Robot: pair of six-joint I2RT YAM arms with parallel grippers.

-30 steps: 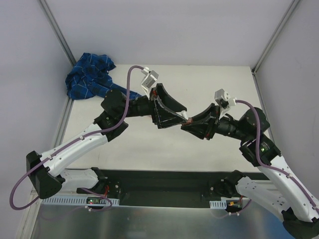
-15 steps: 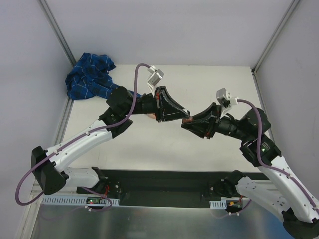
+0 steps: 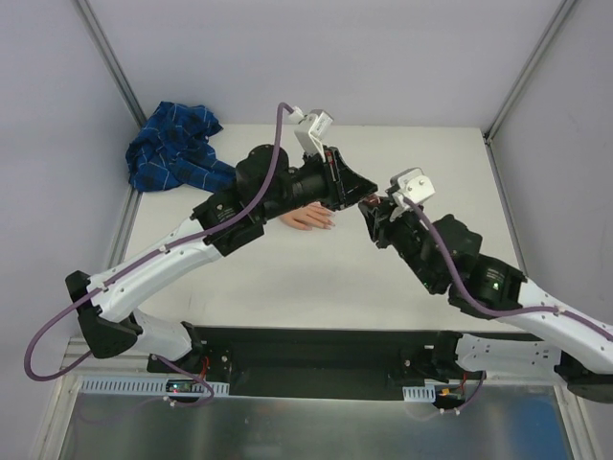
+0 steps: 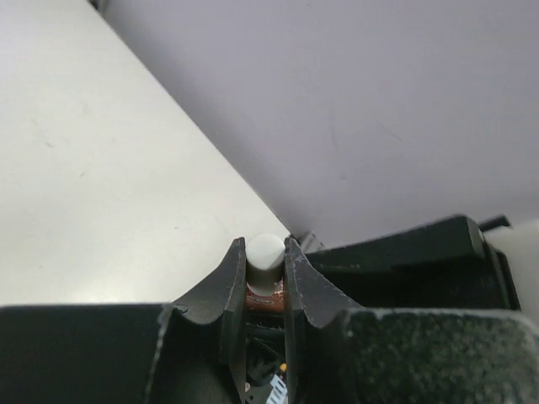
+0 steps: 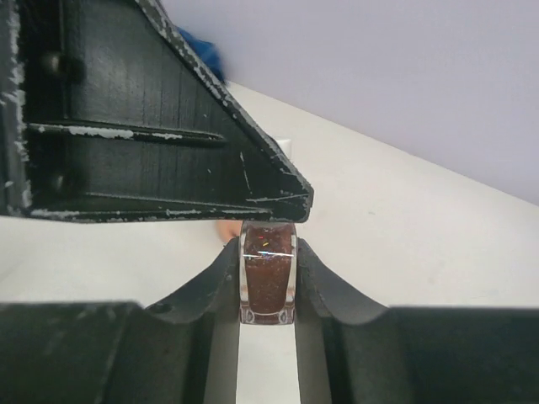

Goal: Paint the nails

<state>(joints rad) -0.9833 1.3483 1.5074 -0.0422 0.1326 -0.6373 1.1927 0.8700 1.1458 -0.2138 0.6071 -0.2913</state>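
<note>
The pale peach fake hand (image 3: 306,219) lies on the table, its nails (image 3: 329,224) pointing right and its blue plaid sleeve (image 3: 172,149) bunched at the far left. Just right of the nails, both grippers meet above the table. My right gripper (image 5: 268,248) is shut on a small glass polish bottle (image 5: 268,273) of dark red glitter. My left gripper (image 4: 265,246) is shut on the bottle's pale cap (image 4: 266,252), with the red bottle neck (image 4: 263,300) below it. In the top view the left gripper (image 3: 361,194) and right gripper (image 3: 373,210) hide most of the bottle.
Grey walls with metal corner posts (image 3: 110,57) close in the table on three sides. The black base rail (image 3: 306,350) runs along the near edge. The left arm's link (image 3: 230,216) crosses over the fake hand's wrist.
My left gripper has shut on the cap. Both grippers, now joined at the bottle, have moved farther back, uncovering the fake hand. The right arm has swung round.
</note>
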